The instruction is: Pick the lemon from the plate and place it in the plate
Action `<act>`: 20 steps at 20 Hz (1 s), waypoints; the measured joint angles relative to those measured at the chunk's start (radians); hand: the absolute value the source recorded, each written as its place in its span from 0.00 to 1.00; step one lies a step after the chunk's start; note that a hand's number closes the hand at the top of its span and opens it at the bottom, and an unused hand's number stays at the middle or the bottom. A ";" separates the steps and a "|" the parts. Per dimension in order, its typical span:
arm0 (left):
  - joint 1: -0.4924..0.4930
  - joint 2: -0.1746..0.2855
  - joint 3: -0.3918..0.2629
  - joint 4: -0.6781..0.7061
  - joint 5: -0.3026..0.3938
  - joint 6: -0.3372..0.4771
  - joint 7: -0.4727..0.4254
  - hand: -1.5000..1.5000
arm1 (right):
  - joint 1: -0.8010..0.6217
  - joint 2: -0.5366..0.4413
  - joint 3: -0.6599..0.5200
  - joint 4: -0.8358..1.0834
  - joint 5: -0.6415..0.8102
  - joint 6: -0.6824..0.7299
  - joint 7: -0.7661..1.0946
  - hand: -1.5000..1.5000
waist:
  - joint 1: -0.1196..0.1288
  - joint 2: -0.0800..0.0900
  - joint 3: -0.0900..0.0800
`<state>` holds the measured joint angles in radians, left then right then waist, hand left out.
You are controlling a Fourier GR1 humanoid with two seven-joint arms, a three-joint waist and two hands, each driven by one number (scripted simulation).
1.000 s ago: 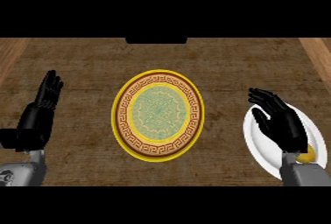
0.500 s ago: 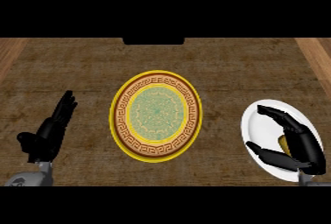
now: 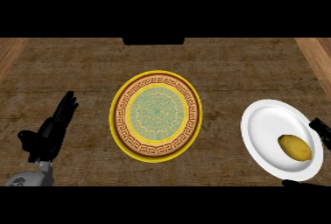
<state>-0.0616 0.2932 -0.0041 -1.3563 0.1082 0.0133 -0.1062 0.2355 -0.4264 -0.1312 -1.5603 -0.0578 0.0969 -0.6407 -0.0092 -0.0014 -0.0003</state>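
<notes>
Head view: what lies left of the gold plate point(image 3: 155, 75)?
— The left hand point(image 3: 51, 132), spread flat, resting.
— And right of the gold plate?
— A white plate point(image 3: 265, 124) carrying the lemon point(image 3: 295, 147). The right hand point(image 3: 321, 131) peeks in beyond; I cannot tell its pose.
— How will the lemon handle?
— Likely light, firm, waxy and prone to roll. Take it across its short middle.
</notes>
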 measured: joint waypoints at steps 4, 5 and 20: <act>0.024 -0.012 -0.003 0.002 -0.009 -0.001 -0.021 0.50 | 0.062 -0.075 -0.043 -0.034 0.064 -0.008 0.042 0.00 | 0.001 0.000 0.000; 0.021 -0.011 0.000 0.010 -0.010 -0.004 -0.028 0.50 | 0.073 -0.095 -0.044 -0.041 0.091 -0.012 0.060 0.00 | 0.001 0.000 -0.001; 0.030 -0.026 0.010 -0.016 -0.031 -0.020 -0.015 0.50 | 0.064 -0.247 -0.002 -0.105 0.367 0.111 0.427 0.00 | 0.010 0.001 0.000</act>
<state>-0.0320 0.2675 0.0055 -1.3724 0.0770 -0.0066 -0.1208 0.2997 -0.6738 -0.1329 -1.6651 0.3090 0.2074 -0.2136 0.0008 -0.0002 -0.0006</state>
